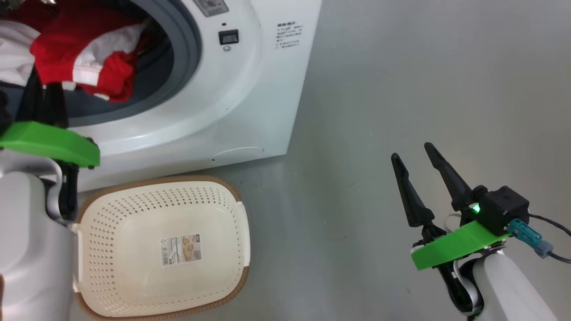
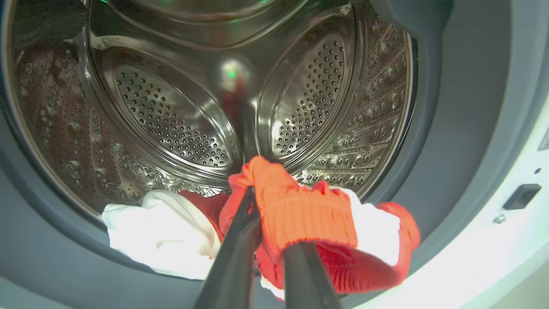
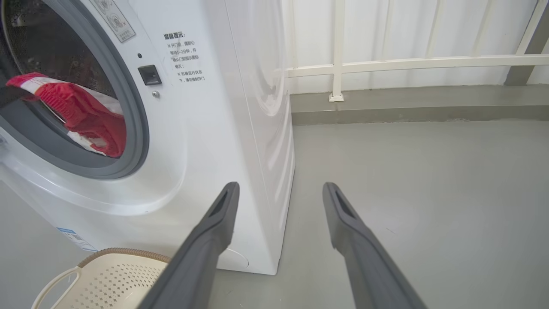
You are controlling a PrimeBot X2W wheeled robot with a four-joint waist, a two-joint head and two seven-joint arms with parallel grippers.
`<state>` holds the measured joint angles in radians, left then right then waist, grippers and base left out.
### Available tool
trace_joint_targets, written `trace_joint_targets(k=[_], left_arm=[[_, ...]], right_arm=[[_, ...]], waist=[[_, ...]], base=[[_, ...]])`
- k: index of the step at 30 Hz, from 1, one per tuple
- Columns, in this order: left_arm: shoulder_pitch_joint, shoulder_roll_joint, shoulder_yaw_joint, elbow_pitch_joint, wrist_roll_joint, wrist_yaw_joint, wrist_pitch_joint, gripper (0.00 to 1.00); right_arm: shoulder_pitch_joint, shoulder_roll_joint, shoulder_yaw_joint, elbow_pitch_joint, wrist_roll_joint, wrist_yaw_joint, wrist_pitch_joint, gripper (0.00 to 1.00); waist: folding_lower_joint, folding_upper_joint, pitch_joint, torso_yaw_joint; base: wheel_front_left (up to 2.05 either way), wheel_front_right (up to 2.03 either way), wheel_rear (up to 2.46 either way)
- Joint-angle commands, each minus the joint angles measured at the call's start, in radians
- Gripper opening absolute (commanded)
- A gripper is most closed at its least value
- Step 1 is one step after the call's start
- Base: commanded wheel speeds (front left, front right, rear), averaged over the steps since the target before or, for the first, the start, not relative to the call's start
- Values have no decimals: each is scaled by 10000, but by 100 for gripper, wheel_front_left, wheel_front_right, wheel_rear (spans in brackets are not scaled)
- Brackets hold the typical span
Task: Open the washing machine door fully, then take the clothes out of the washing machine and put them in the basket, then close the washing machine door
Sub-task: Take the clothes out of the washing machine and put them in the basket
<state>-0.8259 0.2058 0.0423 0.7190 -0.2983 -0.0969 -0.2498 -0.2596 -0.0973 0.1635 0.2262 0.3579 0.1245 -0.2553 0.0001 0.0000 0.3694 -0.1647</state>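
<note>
The washing machine stands with its mouth uncovered; its door is out of view. A bundle of clothes, red with white trim, hangs over the grey gasket at the mouth. My left gripper is shut on the red ribbed garment, with a white one lying beside it on the drum's lip. In the head view the left gripper reaches up into the bundle. The cream basket sits on the floor below the mouth, with nothing in it. My right gripper is open, off to the right above the floor.
The steel drum behind the clothes is bare. Grey floor stretches to the right of the machine. A white railing and low kerb run along the wall beyond. The basket's rim shows at the machine's foot.
</note>
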Motion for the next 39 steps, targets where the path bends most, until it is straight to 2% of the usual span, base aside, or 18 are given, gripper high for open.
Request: trace_joint_targets(k=[1, 14, 30, 39], left_arm=[[262, 315, 385, -502, 173, -70, -119, 0], [2051, -605, 1538, -3387, 604, -315, -120, 0], [4063, -1155, 1938, -7012, 415, -336, -120, 0], [4799, -1349, 1821, -7319, 618, -336, -120, 0]], right_arm=[[173, -125, 87, -209, -76, 62, -65, 100], [476, -197, -193, -232, -84, 62, -65, 100], [755, -277, -362, -325, -118, 62, -65, 100], [776, -281, -368, -365, -111, 62, -65, 100]], waist=[[-1, 0, -163, 117], [-1, 0, -576, 397], [-1, 0, -888, 682], [-1, 0, -832, 719]], base=[[0, 0, 0], [0, 0, 0], [0, 0, 0], [0, 0, 0]])
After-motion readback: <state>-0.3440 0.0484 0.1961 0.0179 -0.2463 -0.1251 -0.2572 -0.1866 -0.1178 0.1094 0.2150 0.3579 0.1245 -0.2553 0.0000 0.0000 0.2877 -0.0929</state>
